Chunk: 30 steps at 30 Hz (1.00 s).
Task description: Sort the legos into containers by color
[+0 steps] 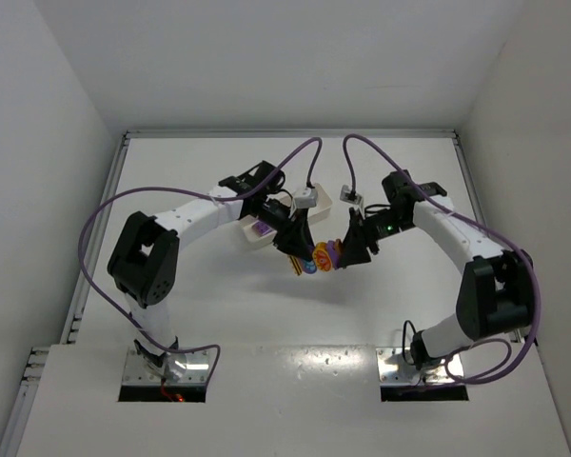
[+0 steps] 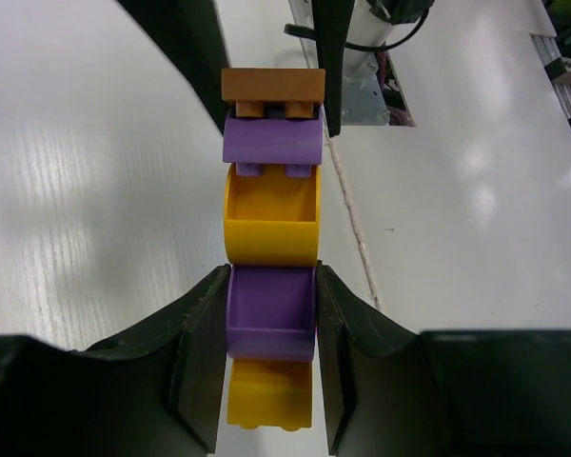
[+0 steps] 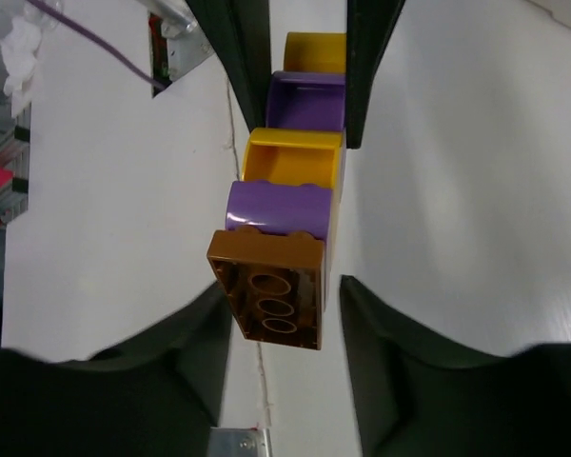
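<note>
Legos (image 1: 319, 257) hang as one stack above the bench (image 1: 219, 314), bridged between both hands. The left hand (image 2: 270, 286) clamps narrow on a purple brick (image 2: 270, 319); the right hand (image 3: 285, 295) is closing on the orange end brick (image 3: 271, 300). Separation looks in hand — next, a straight pull apart, then the tray (image 1: 250, 238) beside the left hand.

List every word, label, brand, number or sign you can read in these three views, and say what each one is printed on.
None: no view shows readable text.
Lego stack: no lettering seen on any brick.
Orange brick, underside: plain tubes, no marks.
White tray: too small to show any label.
</note>
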Each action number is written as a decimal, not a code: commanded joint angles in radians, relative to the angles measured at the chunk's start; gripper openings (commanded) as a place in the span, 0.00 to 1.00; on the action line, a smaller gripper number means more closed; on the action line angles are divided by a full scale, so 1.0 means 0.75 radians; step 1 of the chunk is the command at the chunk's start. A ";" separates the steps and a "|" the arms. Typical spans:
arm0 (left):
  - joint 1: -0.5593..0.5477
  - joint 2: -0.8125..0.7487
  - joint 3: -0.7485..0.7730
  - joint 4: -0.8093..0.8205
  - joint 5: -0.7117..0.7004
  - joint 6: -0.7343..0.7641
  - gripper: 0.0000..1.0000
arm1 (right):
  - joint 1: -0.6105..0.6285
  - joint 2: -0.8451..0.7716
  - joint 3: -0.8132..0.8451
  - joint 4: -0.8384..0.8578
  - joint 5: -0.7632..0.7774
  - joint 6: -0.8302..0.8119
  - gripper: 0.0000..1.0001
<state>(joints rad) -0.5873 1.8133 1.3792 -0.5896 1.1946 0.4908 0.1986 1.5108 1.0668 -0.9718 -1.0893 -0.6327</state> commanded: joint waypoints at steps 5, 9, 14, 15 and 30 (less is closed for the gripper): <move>0.012 0.006 0.037 0.023 0.074 0.010 0.12 | -0.001 0.006 0.071 0.005 -0.067 -0.044 0.17; 0.012 -0.006 -0.012 0.023 0.060 0.037 0.12 | -0.048 -0.055 0.044 0.017 -0.051 -0.044 0.11; 0.012 -0.035 -0.064 0.023 0.048 0.061 0.12 | -0.123 -0.173 -0.001 0.017 -0.018 -0.044 0.06; 0.012 -0.047 -0.076 0.023 0.035 0.061 0.12 | -0.136 -0.186 -0.001 0.017 -0.004 -0.044 0.06; -0.139 -0.307 -0.440 0.386 -0.569 -0.092 0.10 | -0.328 -0.282 -0.119 0.097 0.233 0.015 0.06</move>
<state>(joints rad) -0.6384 1.6905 1.1149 -0.4671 0.9611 0.4801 -0.0208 1.3376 0.9909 -0.9520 -0.9398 -0.6304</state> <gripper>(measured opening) 0.420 0.373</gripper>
